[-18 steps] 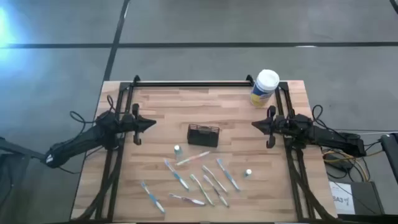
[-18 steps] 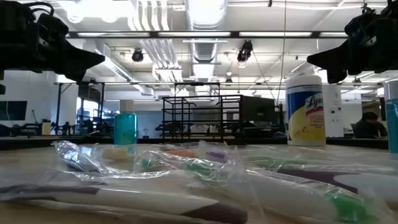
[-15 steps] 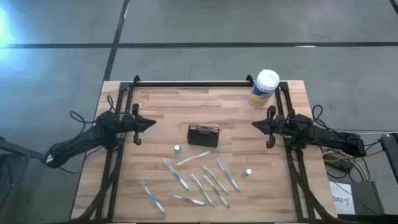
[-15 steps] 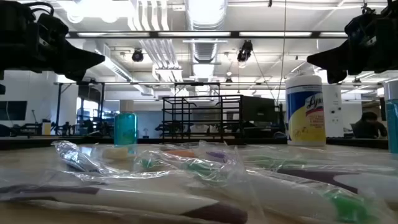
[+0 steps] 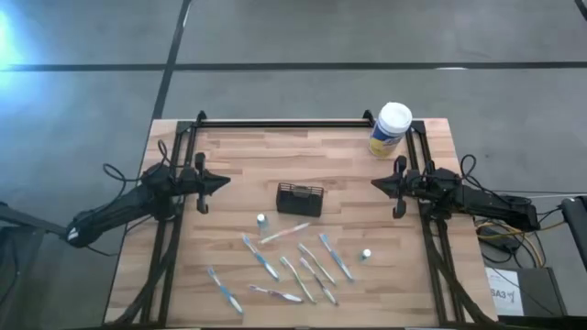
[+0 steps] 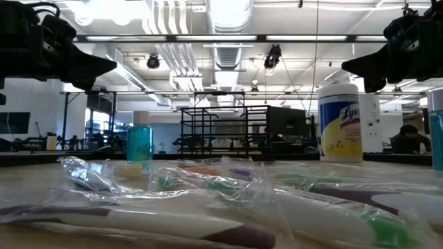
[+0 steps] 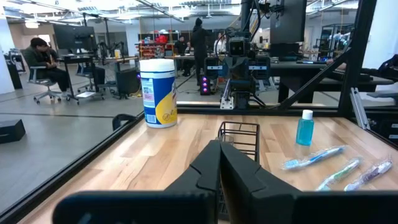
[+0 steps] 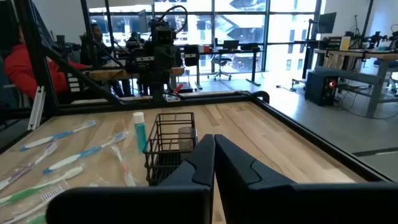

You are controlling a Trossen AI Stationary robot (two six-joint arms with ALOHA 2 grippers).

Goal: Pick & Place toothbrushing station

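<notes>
Room: open lab hall beyond the table, with ceiling ducts, light strips and black racks; a seated person was at a desk in the left wrist view.
Surface: pale wooden plank table (image 5: pixel 238 156) inside a black tube frame; the landmark for all places below is the mesh holder.
Change: none seen against the earlier pictures; both arms and every object lay as before, so I judged the pick not yet begun.
Left arm: dark left gripper (image 5: pixel 223 181) hung above the table well to the left of the holder, fingers clenched on nothing.
Right arm: dark right gripper (image 5: pixel 376 182) hung well to the right of the holder, fingers pressed together, empty.
Canister: white-lidded, yellow-labelled round canister (image 5: pixel 391 129) stood far behind and right of the holder, by the frame corner.
Task thing: small black rectangular mesh-sided holder box (image 5: pixel 300 199) stood upright mid-table, between the two grippers, untouched.
Toothbrushes: wrapped toothbrushes (image 5: pixel 303 261) lay scattered in front of the holder.
Bottles: small blue bottle (image 5: pixel 261 220) stood just in front-left of the holder; another small one (image 5: pixel 366 255) front-right, apart.
</notes>
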